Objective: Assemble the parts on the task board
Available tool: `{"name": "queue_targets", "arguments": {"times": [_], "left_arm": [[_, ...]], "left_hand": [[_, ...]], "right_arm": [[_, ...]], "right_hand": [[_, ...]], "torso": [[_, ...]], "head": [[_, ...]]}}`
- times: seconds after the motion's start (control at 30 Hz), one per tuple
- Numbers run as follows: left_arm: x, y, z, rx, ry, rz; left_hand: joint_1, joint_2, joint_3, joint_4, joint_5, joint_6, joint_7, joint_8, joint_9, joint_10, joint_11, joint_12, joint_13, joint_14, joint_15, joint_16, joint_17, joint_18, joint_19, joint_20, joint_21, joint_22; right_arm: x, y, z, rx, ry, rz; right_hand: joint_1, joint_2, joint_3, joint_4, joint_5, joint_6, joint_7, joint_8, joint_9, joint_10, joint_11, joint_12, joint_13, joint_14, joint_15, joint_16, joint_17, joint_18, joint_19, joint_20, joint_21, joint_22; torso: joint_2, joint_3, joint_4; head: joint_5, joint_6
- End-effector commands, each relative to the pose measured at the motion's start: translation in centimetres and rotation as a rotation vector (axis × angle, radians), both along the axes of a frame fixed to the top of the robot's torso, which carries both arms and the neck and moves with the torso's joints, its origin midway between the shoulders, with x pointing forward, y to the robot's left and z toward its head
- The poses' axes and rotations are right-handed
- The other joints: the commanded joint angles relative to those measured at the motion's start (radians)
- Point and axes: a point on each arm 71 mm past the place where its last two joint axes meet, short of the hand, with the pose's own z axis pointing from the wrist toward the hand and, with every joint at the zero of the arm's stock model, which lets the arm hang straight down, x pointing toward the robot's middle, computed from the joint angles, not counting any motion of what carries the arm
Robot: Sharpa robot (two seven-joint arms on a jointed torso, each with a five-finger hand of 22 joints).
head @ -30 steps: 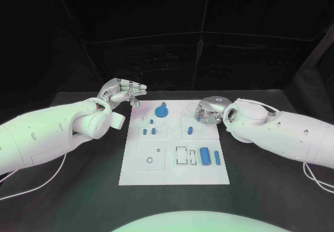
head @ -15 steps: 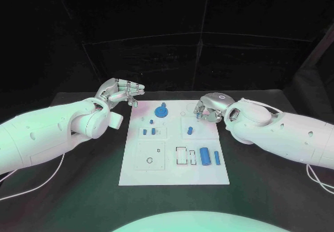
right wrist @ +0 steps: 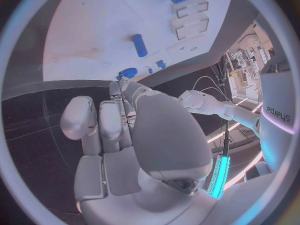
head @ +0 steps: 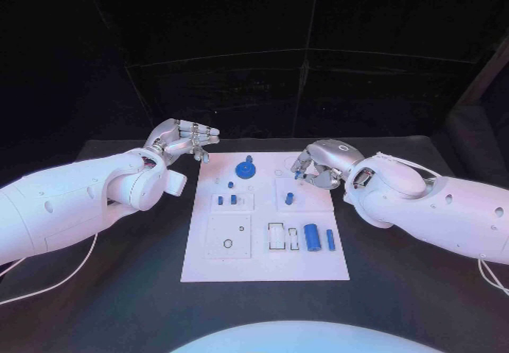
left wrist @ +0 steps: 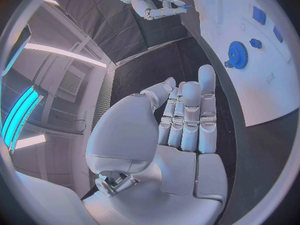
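Two hands: both hung over the far end of the task board (head: 265, 257), neither touching it.
Left hand (head: 182, 140): off the board's far left corner, fingers held together and straight, nothing in it.
Right hand (head: 318, 165): at the far right edge, fingers curled in; whether it held a part, cannot tell.
Blue gear (head: 246, 169): stood near the far end, between the hands.
Blue cylinder (head: 312, 237): lay near the right edge, a slimmer blue pin (head: 330, 240) just beside it.
Small blue pieces (head: 227, 199): sat mid-board.

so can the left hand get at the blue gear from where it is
Probably yes: the left hand hovers open just off the task board edge, and nothing stands between it and the blue gear.
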Motion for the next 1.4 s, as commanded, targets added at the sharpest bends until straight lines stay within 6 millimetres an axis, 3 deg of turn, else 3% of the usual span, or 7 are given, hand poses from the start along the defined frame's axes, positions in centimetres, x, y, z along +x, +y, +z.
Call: {"name": "queue_targets", "arguments": {"times": [0.03,0.33,0.43,0.57,0.67,0.93,1.4], "left_arm": [[0.0,-0.3,0.1,-0.010,-0.002,-0.012],[0.0,-0.7,0.1,-0.012,-0.001,-0.018],[0.0,-0.9,0.1,-0.014,-0.001,-0.022],[-0.1,-1.3,0.2,-0.018,-0.001,-0.032],[-0.1,-1.5,0.2,-0.020,-0.001,-0.037],[-0.2,-1.8,0.2,-0.022,-0.002,-0.041],[-0.1,-2.0,0.2,-0.024,-0.006,-0.045]], "left_hand": [[-0.006,0.005,-0.007,-0.001,-0.004,-0.007,0.000,0.007,-0.001,-0.005,-0.001,0.006,0.002,-0.008,0.002,-0.002,-0.001,0.012,-0.007,0.000,-0.006,-0.002],[-0.006,0.005,-0.007,-0.001,-0.004,-0.007,0.000,0.007,-0.001,-0.005,-0.001,0.006,0.002,-0.008,0.002,-0.002,-0.001,0.012,-0.007,0.000,-0.006,-0.002],[-0.006,0.005,-0.007,-0.001,-0.004,-0.007,0.000,0.007,-0.001,-0.005,-0.001,0.006,0.002,-0.008,0.002,-0.002,-0.001,0.012,-0.007,0.000,-0.006,-0.002],[-0.006,0.005,-0.007,-0.001,-0.004,-0.007,0.000,0.007,-0.001,-0.005,-0.001,0.006,0.002,-0.008,0.002,-0.002,-0.001,0.012,-0.007,0.000,-0.006,-0.002],[-0.006,0.005,-0.007,-0.001,-0.004,-0.007,0.000,0.007,-0.001,-0.005,-0.001,0.006,0.002,-0.008,0.002,-0.002,-0.001,0.012,-0.007,0.000,-0.006,-0.002],[-0.004,0.006,-0.010,-0.001,-0.004,-0.008,0.000,0.008,0.000,-0.006,-0.002,0.008,0.002,-0.009,0.002,-0.003,-0.002,0.012,-0.007,0.000,-0.008,-0.003],[-0.011,0.011,-0.020,0.007,-0.004,-0.009,0.000,0.012,0.000,-0.009,-0.001,0.015,0.004,-0.010,0.003,-0.002,-0.004,0.012,-0.006,0.001,-0.011,-0.006]], "right_arm": [[-0.9,1.4,1.0,0.089,-0.034,0.035],[-2.9,5.8,1.5,0.128,-0.018,0.166],[-3.4,7.0,0.8,0.123,-0.001,0.204],[-4.0,8.6,-0.6,0.108,0.031,0.246],[-4.3,9.5,-1.8,0.091,0.058,0.265],[-4.9,10.9,-4.3,0.044,0.109,0.291],[-5.1,11.6,-5.9,-0.009,0.130,0.287]], "right_hand": [[-0.011,-0.001,0.007,0.001,0.003,0.008,-0.001,-0.004,0.001,0.002,0.004,-0.005,0.000,0.031,-0.007,0.006,0.001,0.000,0.009,0.001,0.003,0.001],[-0.017,-0.003,0.016,-0.006,0.007,0.008,0.001,-0.005,0.001,0.002,0.005,-0.007,0.000,0.031,-0.007,0.007,0.000,0.000,0.008,0.001,0.002,0.000],[-0.019,-0.004,0.016,-0.007,0.008,0.008,0.001,-0.005,0.001,0.002,0.006,-0.007,0.000,0.031,-0.006,0.007,-0.001,0.000,0.008,0.001,0.002,-0.001],[-0.022,-0.005,0.017,-0.008,0.008,0.008,0.001,-0.006,0.001,0.002,0.006,-0.008,0.001,0.031,-0.006,0.007,-0.001,0.001,0.007,0.001,0.002,-0.002],[-0.023,-0.006,0.017,-0.008,0.009,0.008,0.001,-0.006,0.001,0.002,0.006,-0.008,0.001,0.031,-0.006,0.007,-0.002,0.001,0.007,0.001,0.001,-0.003],[-0.025,-0.006,0.018,-0.009,0.009,0.008,0.001,-0.006,0.001,0.002,0.006,-0.008,0.001,0.030,-0.006,0.005,-0.004,0.001,0.006,0.001,0.000,-0.005],[-0.028,-0.006,0.019,-0.010,0.009,0.008,0.001,-0.006,0.001,0.002,0.006,-0.009,0.001,0.030,-0.006,0.005,-0.005,0.001,0.005,0.001,-0.001,-0.007]], "torso": [[0.001,-0.0003,0.0030],[0.000,-0.0016,0.0011],[-0.001,-0.0026,-0.0004],[-0.001,-0.0040,0.0024],[-0.001,-0.0027,0.0018],[0.000,-0.0014,0.0000],[0.001,-0.0007,0.0002]], "head": [[0.006,0.000],[0.033,-0.003],[0.044,-0.003],[0.044,-0.005],[0.050,-0.006],[0.065,-0.014],[0.079,-0.024]]}}
